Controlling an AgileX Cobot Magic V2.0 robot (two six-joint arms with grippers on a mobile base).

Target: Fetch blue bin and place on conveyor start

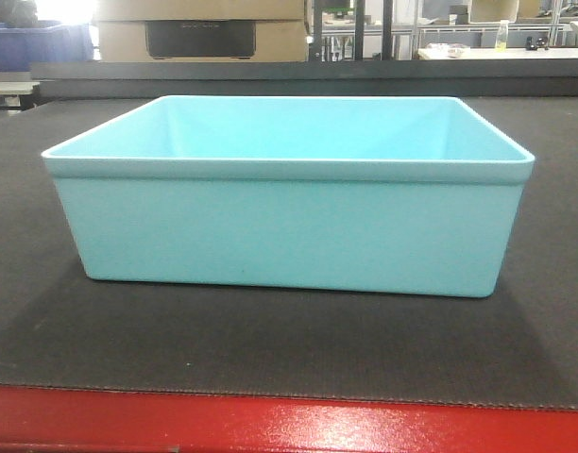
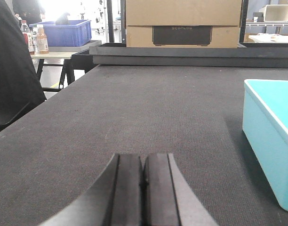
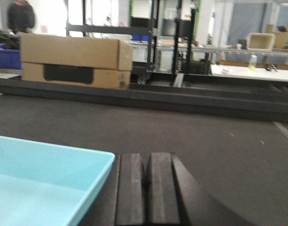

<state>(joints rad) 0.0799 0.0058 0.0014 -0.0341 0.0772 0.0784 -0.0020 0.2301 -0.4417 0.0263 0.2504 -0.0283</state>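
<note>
At the bottom centre of the left wrist view, the left gripper [image 2: 143, 188] is seen with its two dark pads pressed together, nothing held between them. The right gripper [image 3: 146, 190], bottom centre of its view, is likewise closed on nothing. The blue bin [image 1: 287, 193] is set upright on the conveyor start [image 1: 289, 354], mid-frame in the front view, just behind the red front edge [image 1: 270, 420]. A cardboard box [image 2: 183, 23] is seen at top centre, beyond the belt.

Faint embossed lettering, seemingly "SCOPLUS" (too blurred to be sure), on the dark panel [image 2: 182, 35] of a cardboard box [image 2: 183, 22]; no other readable text
</note>
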